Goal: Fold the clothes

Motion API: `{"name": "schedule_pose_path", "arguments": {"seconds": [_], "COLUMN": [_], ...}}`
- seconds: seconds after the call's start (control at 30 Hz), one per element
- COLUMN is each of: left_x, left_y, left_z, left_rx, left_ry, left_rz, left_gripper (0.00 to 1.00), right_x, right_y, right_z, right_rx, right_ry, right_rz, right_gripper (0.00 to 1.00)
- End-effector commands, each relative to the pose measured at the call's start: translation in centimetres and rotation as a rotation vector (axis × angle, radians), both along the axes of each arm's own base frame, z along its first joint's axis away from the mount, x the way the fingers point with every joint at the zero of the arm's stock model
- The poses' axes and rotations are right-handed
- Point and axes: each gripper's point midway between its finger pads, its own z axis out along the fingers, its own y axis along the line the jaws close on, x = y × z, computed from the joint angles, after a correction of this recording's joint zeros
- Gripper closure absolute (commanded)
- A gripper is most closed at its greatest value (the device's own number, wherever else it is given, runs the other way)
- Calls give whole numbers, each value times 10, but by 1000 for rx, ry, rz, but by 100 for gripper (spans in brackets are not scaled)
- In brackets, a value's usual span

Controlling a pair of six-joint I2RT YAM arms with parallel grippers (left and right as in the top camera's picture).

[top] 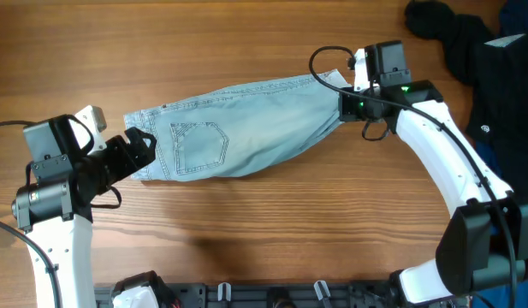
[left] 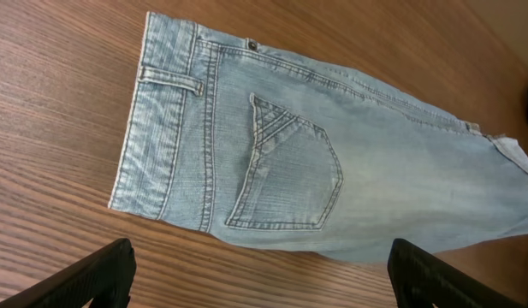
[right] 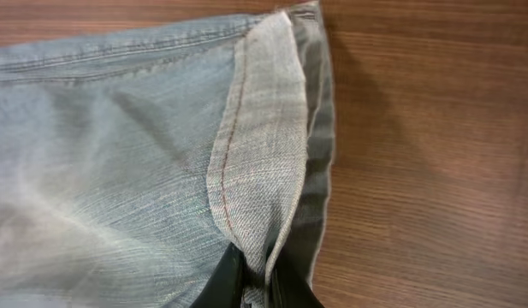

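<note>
The light blue denim shorts (top: pixel 238 128) lie folded lengthwise on the wooden table, waistband to the left, back pocket up. They also show in the left wrist view (left: pixel 332 162) and the right wrist view (right: pixel 118 145). My left gripper (top: pixel 137 147) is open and empty, at the waistband end well above the cloth; its fingers (left: pixel 264 278) frame bare wood below the shorts. My right gripper (top: pixel 347 104) is shut on the cuffed hem end of the shorts (right: pixel 257 278), bunching the cuff between its fingers.
A black garment (top: pixel 456 34) and dark blue fabric (top: pixel 512 68) lie at the table's back right corner. Bare wood (top: pixel 246 231) runs in front of the shorts. The arm bases sit along the front edge.
</note>
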Motion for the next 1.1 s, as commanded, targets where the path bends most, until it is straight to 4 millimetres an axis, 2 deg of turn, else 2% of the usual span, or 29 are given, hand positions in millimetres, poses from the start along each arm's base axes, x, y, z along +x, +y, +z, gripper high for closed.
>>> {"name": "schedule_pose_path", "arguments": {"seconds": [0.0, 0.1, 0.2, 0.3, 0.37, 0.4, 0.57, 0.7, 0.73, 0.77, 0.8, 0.83, 0.9, 0.97, 1.0, 1.07], "left_x": [4, 5, 5, 6, 6, 6, 6, 6, 6, 6, 6, 6, 6, 6, 6, 6], "left_y": [0, 0, 1, 1, 1, 1, 1, 1, 1, 1, 1, 1, 1, 1, 1, 1], "left_z": [2, 0, 0, 1, 1, 1, 1, 1, 1, 1, 1, 1, 1, 1, 1, 1], "left_rx": [17, 15, 16, 17, 17, 18, 17, 17, 16, 16, 16, 16, 17, 17, 17, 17], "left_ry": [-9, -5, -6, -9, -10, -12, -12, -12, -12, -11, -11, -11, -11, -11, -11, -11], "left_rz": [-16, -16, -16, -16, -16, -16, -16, -16, -16, -16, -16, -16, -16, -16, -16, -16], "left_gripper": [5, 5, 5, 5, 6, 6, 5, 6, 6, 5, 5, 5, 5, 5, 5, 5], "right_x": [-4, -11, -28, -54, -69, -82, -112, -128, -131, -129, -126, -120, -110, -82, -78, -78], "right_y": [26, 69, 110, 152, 172, 188, 226, 245, 249, 253, 254, 253, 243, 214, 207, 201], "right_z": [15, 22, 24, 24, 24, 25, 25, 2, -2, -2, 2, 11, 33, 50, 48, 26], "right_rx": [72, 79, 77, 78, 96, 100, 130, 140, 150, 172, 178, 191, 204, 216, 218, 186], "right_ry": [-41, -99, -121, -121, -112, -112, -115, -48, -33, -29, -50, -78, -133, -143, -131, -63], "right_rz": [117, 311, 461, 582, 637, 686, 800, 819, 818, 793, 787, 775, 739, 506, 475, 453], "right_gripper": [96, 96, 96, 96, 96, 96, 96, 94, 87, 73, 63, 59, 51, 30, 30, 29]}}
